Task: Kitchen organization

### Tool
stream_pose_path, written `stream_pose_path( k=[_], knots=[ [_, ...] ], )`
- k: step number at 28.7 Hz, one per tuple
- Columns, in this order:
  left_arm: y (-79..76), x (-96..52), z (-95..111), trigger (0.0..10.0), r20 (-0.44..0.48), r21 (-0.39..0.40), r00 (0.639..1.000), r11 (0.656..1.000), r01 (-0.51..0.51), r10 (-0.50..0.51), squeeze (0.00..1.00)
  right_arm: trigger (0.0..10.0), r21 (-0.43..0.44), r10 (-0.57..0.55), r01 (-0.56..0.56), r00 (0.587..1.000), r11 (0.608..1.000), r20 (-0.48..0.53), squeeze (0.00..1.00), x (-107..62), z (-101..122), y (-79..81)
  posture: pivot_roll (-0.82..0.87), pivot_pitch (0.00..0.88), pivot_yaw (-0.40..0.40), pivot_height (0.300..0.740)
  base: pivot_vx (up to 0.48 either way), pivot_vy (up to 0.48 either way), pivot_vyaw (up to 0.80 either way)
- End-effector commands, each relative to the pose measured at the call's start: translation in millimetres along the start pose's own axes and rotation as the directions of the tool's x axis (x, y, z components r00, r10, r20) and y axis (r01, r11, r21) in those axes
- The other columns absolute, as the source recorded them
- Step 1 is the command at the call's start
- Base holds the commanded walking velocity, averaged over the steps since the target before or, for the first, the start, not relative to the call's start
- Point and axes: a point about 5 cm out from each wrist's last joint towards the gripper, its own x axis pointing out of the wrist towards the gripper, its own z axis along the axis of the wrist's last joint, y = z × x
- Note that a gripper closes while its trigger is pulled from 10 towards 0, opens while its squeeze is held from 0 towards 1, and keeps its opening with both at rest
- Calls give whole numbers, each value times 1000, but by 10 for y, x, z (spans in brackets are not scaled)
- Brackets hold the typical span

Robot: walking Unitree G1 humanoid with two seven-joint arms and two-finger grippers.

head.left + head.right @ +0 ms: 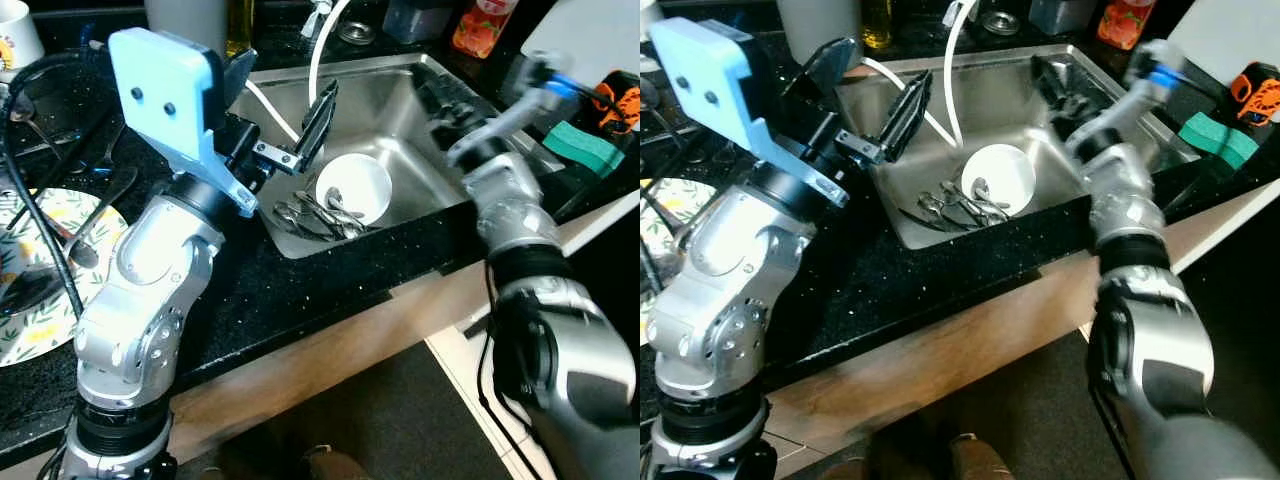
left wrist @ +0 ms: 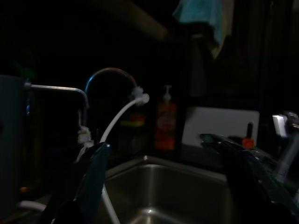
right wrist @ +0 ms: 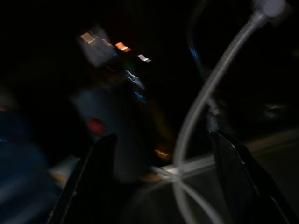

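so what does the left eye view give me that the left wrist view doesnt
Left eye view alone: the white bowl and the cutlery in the sink, the floral plate on the counter, and the blurred right gripper over the basin.

Left wrist view alone: the curved tap.

Both: the steel sink, the orange soap dispenser, the white hose and the open left gripper.

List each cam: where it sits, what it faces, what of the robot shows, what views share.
Left eye: head, looking down at sink; both arms show.
Right eye: same, stereo twin; bowl in sink.
Left wrist: along open left gripper over sink, toward soap bottle.
Right wrist: blurred, dark; open right gripper, hose.
Shared: hose, sink.
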Motion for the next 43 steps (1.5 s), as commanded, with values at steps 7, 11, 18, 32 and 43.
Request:
stream_pose_path(
  k=[7, 11, 18, 32, 43],
  knots=[
    [-160, -167, -26, 10000, 43, -235, 960, 931, 279, -277, 0, 10000, 149, 454, -445, 890, 883, -29, 0, -512, 163, 309, 116, 65, -87, 740, 0, 0, 0],
    [-357, -447, -94, 10000, 41, -346, 842, 783, 517, -538, 0, 10000, 253, 546, -502, 825, 827, -147, 0, -820, 58, 345, 110, 60, -77, 740, 0, 0, 0],
    [-495, -740, -227, 10000, 14, -453, 704, 623, 637, -710, 0, 10000, 403, 627, -513, 743, 758, -235, 0, -1176, -4, 428, 108, 54, -67, 740, 0, 0, 0],
    [-567, -1059, -409, 10000, -45, -589, 574, 486, 645, -817, 0, 10000, 558, 643, -361, 603, 747, -471, 0, -1725, -267, 473, 98, 54, -61, 740, 0, 0, 0],
    [-640, -1556, -907, 10000, -358, -678, 359, 504, 536, -862, 0, 10000, 469, 478, -129, 408, 874, -778, 0, -2304, -485, 202, 103, 48, -67, 740, 0, 0, 0]
  ],
)
